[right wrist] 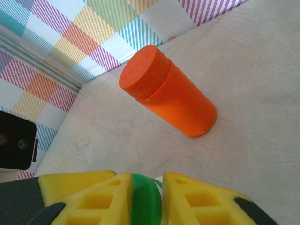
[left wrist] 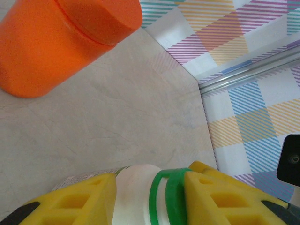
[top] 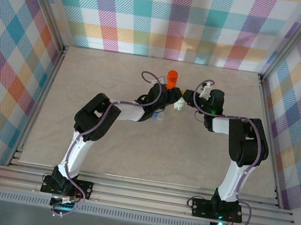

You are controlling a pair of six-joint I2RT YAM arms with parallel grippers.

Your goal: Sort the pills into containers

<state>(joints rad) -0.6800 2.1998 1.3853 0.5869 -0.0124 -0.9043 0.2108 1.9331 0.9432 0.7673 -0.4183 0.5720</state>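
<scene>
Beige marbled tbl (top: pixel 151 159), plaid walls (top: pixel 173 12).

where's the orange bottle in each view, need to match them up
top external: orange bottle upright, mid-table, towards the back wall
left wrist: orange bottle in the upper left corner, cap towards the right
right wrist: orange bottle at centre, tilted, cap towards upper left
shared landmark: white bottle with green cap, bottom edge of both wrist views, just nearer than it from above

The green-capped white bottle (left wrist: pixel 136 197) is largely covered by the fingers (left wrist: pixel 79 201) of the left end effector (left wrist: pixel 150 190); the orange bottle (left wrist: pixel 61 42) beyond it is cropped.
</scene>
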